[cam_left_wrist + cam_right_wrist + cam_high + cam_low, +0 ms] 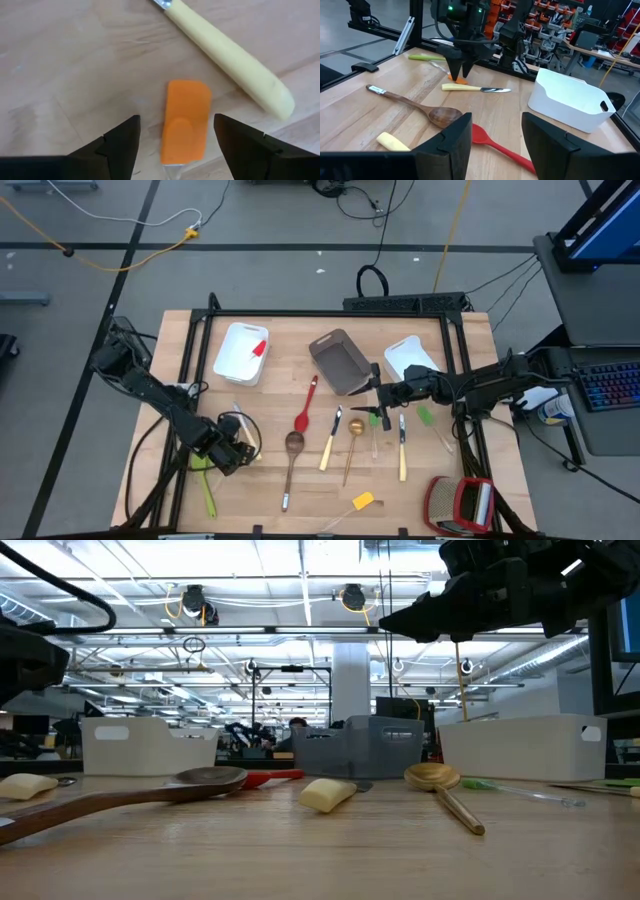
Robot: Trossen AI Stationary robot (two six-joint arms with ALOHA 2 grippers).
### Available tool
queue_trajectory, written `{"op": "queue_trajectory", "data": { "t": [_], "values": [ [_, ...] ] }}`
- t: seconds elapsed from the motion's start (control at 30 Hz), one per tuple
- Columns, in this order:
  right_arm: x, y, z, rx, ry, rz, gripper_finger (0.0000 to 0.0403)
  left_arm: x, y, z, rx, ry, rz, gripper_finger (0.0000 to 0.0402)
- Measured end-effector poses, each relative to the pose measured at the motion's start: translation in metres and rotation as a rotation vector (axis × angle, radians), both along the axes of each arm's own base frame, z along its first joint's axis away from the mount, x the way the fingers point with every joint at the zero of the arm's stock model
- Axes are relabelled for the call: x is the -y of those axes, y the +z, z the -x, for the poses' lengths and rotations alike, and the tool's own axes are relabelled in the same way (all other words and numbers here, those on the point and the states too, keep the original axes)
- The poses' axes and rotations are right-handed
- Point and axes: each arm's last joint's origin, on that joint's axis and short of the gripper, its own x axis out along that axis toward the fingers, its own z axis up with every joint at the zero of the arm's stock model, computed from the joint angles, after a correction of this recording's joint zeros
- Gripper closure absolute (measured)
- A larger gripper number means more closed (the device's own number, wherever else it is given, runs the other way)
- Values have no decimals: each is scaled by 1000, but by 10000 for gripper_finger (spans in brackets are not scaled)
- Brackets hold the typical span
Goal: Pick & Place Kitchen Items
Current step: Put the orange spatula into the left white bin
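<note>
On the table's left side, the left gripper (172,145) hangs spread over the orange spatula (186,120), next to a knife (227,50). Right gripper (492,135) hovers spread mid-table. One red piece (259,348) sits in the white bin (232,360); most utensils still lie loose, so it's early days.

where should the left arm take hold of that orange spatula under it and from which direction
Probably from straight above, closing across the narrow width of the orange spatula head. It lies flat on the table, and the left end effector hangs over it, open, with a finger on either long side. The pale-handled knife lies close beside the head's far end, so stay low on the head, towards its clear handle.
</note>
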Motion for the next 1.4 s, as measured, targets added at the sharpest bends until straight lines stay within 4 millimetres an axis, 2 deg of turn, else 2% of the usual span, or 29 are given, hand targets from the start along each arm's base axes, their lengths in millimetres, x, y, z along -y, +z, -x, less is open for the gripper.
{"op": "queue_trajectory", "data": {
  "t": [0.23,0.57,0.7,0.87,1.0,1.1,1.4],
  "values": [
    [0,0,0,0,0,0,238,1,-10,2,-117,-31,-17,175],
    [0,-1,0,-6,0,1,238,-4,-11,2,-120,-63,-69,316],
    [0,-1,0,-6,0,1,238,-6,-11,2,-125,-43,-71,355],
    [0,0,0,-1,0,1,238,-6,-8,1,-130,-38,-89,362],
    [0,1,0,11,0,1,238,-6,1,-1,-142,-30,-142,364],
    [0,1,0,10,0,1,238,-14,8,-1,-126,-10,-232,365],
    [0,1,0,13,0,1,238,-40,29,2,-144,25,-278,365]
  ]
}}
